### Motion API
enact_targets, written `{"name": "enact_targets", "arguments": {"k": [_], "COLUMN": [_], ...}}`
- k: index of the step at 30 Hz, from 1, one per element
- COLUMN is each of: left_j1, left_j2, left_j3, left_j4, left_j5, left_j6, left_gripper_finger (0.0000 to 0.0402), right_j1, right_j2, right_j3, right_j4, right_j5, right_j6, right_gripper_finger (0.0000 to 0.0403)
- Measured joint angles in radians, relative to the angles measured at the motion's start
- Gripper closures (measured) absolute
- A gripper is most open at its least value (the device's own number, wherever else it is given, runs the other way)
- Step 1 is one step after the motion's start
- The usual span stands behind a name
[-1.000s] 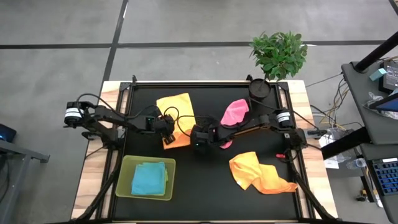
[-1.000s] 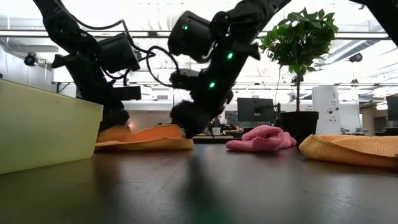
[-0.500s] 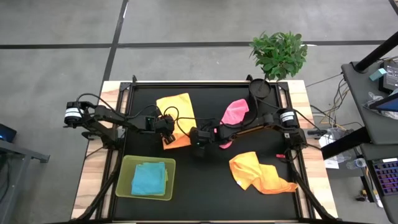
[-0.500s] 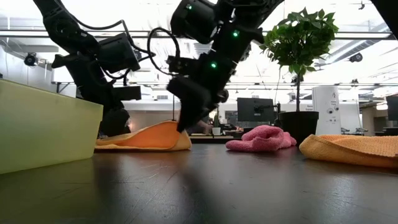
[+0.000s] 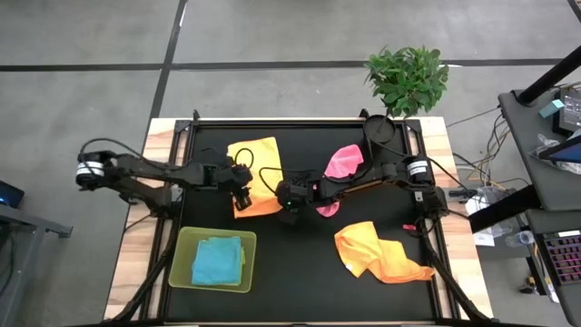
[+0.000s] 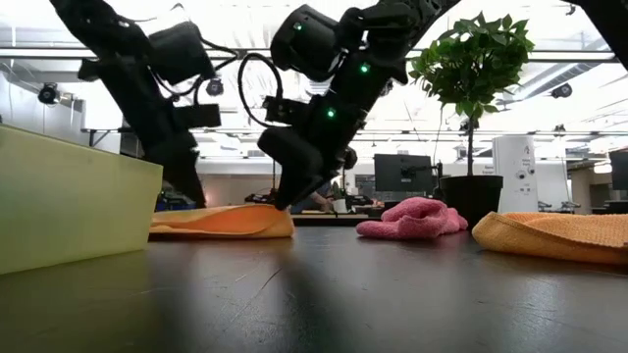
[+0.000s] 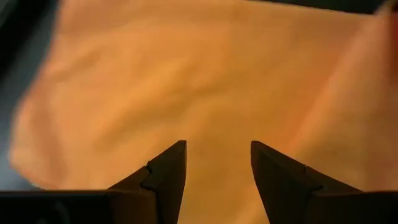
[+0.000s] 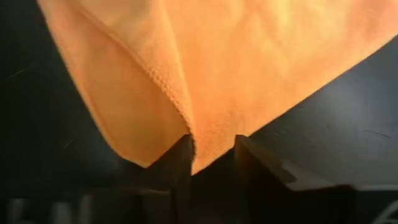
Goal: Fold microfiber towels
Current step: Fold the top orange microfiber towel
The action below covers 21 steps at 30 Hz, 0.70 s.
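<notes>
Black matting covers your table (image 5: 300, 272), and everything sits on it. Largest of the loose things is the lime-green tray (image 5: 184, 263) at the near left corner, holding a folded light blue towel (image 5: 218, 262). Next comes the crumpled orange towel (image 5: 381, 254) at the near right. The yellow-orange towel (image 5: 259, 156) you are working on lies left of centre, its near edge doubled over. A bunched pink towel (image 5: 342, 162) sits right of centre, toward the back. A potted plant (image 5: 408, 80) stands at the back right corner.

Your 2 grippers meet at the working towel's near edge. The left gripper (image 7: 217, 163) hangs just above the cloth with its fingers spread and nothing between them. The right gripper (image 8: 213, 152) has the towel's corner lying between its fingers (image 8: 179, 155), with a narrow gap between them; you cannot tell whether they pinch it.
</notes>
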<state>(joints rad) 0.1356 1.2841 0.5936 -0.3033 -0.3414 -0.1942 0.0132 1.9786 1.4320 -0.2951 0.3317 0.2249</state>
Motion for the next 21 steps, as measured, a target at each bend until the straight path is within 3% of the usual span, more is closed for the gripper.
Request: {"name": "enact_targets", "arguments": {"k": [4,7,10,21], "left_j1": [-0.003,-0.029,-0.063,-0.123], "left_j2": [-0.073,-0.092,-0.087,-0.015], "left_j3": [-0.021,-0.046,-0.069,-0.109], "left_j4": [0.003,0.001,0.001,-0.021], "left_j5": [0.141,0.223,0.228,0.241], "left_j6": [-0.008,-0.006,-0.004,-0.009], "left_gripper_finger": [0.0237,0.0237,0.0237,0.0237], "right_j1": [0.002,0.002,0.013,0.042], "right_j2": [0.004,0.007,0.008,0.008], "right_j3": [-0.028,-0.054,-0.062,-0.062], "right_j4": [0.06,0.104,0.125,0.085], "right_j5": [-0.036,-0.159,-0.249,-0.262], "right_j6": [-0.023,-0.047,-0.067,-0.203], "right_gripper_finger": [0.0333,0.0381,0.0389,0.039]}}
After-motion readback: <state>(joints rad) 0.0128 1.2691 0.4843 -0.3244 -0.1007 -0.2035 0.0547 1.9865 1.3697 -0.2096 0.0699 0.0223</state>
